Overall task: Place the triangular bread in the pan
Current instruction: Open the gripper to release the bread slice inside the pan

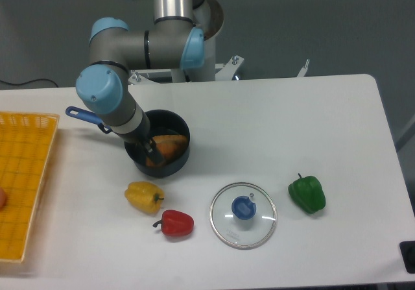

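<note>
The dark saucepan [174, 117] stands left of the table's middle, its blue handle [82, 115] pointing left behind the arm. The orange-tan triangular bread [171, 148] lies inside the pan, tilted against the right inner wall. My gripper [152, 150] reaches down into the pan from the left, its dark fingers right at the bread's left edge. The arm's wrist covers the pan's left side. I cannot tell whether the fingers still hold the bread or stand apart from it.
A yellow pepper [144, 196] and a red pepper [175, 223] lie just in front of the pan. A glass lid with a blue knob [243, 215] lies to the right, and a green pepper [307, 194] beyond it. A yellow basket [23, 173] sits at the left edge.
</note>
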`<act>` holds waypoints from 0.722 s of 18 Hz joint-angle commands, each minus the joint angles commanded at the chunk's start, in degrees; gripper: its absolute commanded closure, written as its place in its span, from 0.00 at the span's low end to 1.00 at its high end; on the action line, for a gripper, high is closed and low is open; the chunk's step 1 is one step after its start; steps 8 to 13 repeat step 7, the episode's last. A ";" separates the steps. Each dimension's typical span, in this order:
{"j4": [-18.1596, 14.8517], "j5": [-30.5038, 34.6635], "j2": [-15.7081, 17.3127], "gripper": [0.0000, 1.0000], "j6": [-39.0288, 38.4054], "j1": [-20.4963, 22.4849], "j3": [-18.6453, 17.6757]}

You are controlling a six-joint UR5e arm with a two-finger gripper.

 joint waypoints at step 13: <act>0.18 -0.53 1.23 0.00 0.35 4.31 2.11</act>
